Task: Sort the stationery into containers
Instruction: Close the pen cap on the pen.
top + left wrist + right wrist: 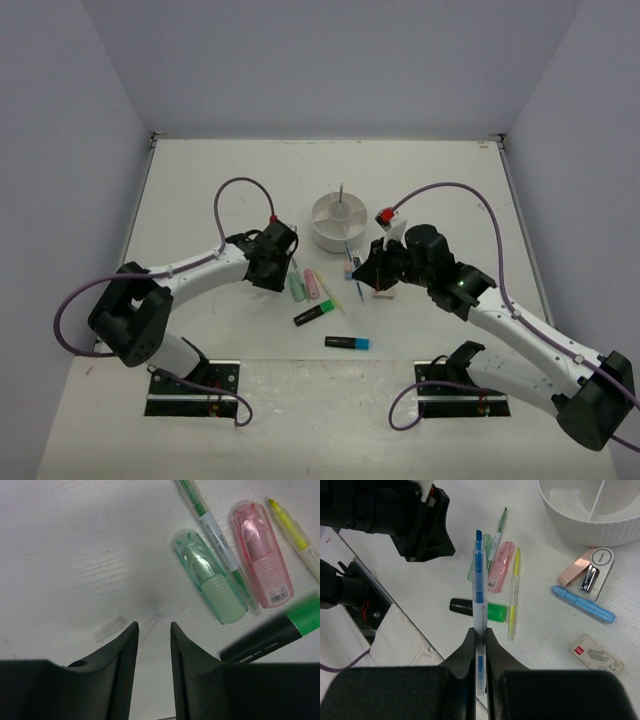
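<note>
Pinching a thin blue pen (479,580) by its barrel, my right hand (480,632) has both fingers pressed against it. It hangs just off the near right side of the white organiser (340,222). My left hand (152,627) sits low over bare desk (75,555) to the near left of the organiser. Its fingers are spread by a narrow gap, and I can make out nothing gripped between them.

The loose stationery lies on the near side of the organiser. A mint marker (210,577) and a pink marker (261,555) lie side by side, with a thin green pen (212,530) running between them and touching the mint one. A thin yellow pen (295,530) lies to the right of the pink marker. A green highlighter (275,635) is nearer to me, and a blue highlighter (347,342) is nearer again. Closer to the organiser's wall are a pink clip-like item (587,570), a pale blue marker (582,603) and a small eraser (597,655). One thin pen (340,195) stands upright in the organiser's central cup.
</note>
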